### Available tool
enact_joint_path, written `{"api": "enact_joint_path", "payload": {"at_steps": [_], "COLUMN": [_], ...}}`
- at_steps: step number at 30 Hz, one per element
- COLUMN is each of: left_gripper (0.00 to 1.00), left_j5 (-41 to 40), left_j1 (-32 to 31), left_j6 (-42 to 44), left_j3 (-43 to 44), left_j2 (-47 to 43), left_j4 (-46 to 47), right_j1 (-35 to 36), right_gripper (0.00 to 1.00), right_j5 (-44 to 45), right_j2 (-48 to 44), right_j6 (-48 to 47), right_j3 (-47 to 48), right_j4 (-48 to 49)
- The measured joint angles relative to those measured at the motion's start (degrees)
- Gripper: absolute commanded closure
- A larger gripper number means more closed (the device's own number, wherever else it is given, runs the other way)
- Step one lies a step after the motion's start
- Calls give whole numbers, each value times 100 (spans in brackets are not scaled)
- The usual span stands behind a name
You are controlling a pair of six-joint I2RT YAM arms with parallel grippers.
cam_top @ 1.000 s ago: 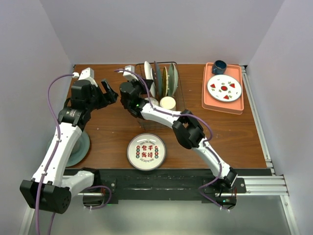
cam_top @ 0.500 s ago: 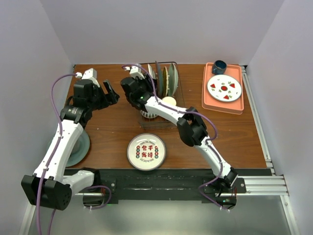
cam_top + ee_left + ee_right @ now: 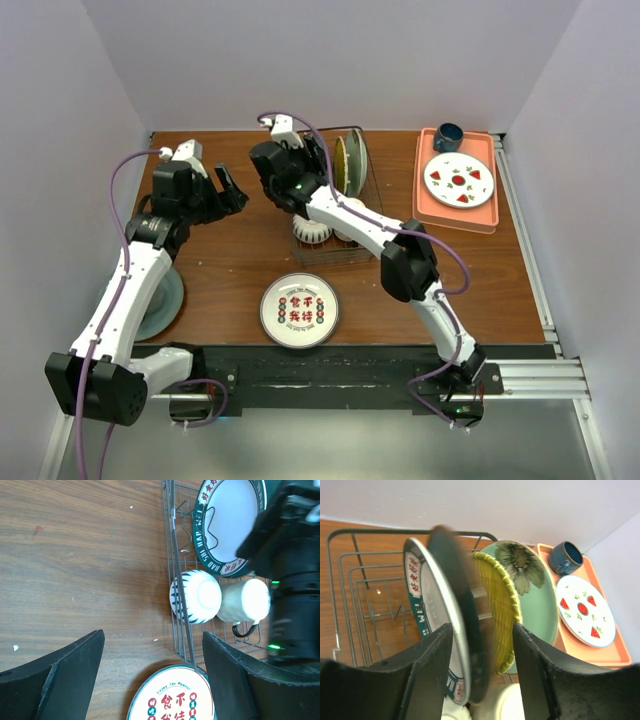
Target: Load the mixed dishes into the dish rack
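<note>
The dish rack (image 3: 371, 205) (image 3: 350, 570) (image 3: 175, 575) stands at the table's back middle. Upright in it are a teal-rimmed white plate (image 3: 422, 615) (image 3: 225, 520), a blurred dark plate (image 3: 457, 605), a yellow plate (image 3: 500, 605) (image 3: 339, 160) and a pale green flower plate (image 3: 532, 587) (image 3: 353, 160). A striped bowl (image 3: 313, 232) (image 3: 195, 597) and a cream mug (image 3: 346, 214) (image 3: 245, 602) lie in its front. My right gripper (image 3: 310, 165) (image 3: 482, 665) is open astride the white and dark plates. My left gripper (image 3: 231, 190) (image 3: 152, 670) hangs open and empty, left of the rack.
A teal-rimmed plate with red characters (image 3: 299, 310) (image 3: 172, 695) lies on the table before the rack. A teal plate (image 3: 165, 300) sits at the left under my left arm. An orange tray (image 3: 428, 205) at the back right holds a watermelon plate (image 3: 459, 180) and a blue mug (image 3: 447, 136).
My right gripper has opened and moved back and up over the rack's upright plates. The left gripper has barely moved and stays open.
</note>
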Motion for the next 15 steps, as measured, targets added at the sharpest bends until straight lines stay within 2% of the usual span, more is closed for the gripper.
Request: {"api": "enact_joint_path", "payload": {"at_steps": [10, 13, 15], "left_gripper": [16, 16, 16], "left_j5": [190, 251, 284], "left_j1": [0, 0, 0], "left_j6": [0, -2, -2], "left_j3": [-111, -216, -297], "left_j2": [68, 81, 83], "left_j4": [98, 127, 140], "right_j1": [-79, -92, -96], "right_gripper": [31, 26, 19], "right_j5": [-378, -603, -813], "right_j2": [-684, -833, -960], "right_j6": [772, 1001, 1130], "right_j3": [11, 9, -33], "right_j4": [-894, -1143, -1279]}}
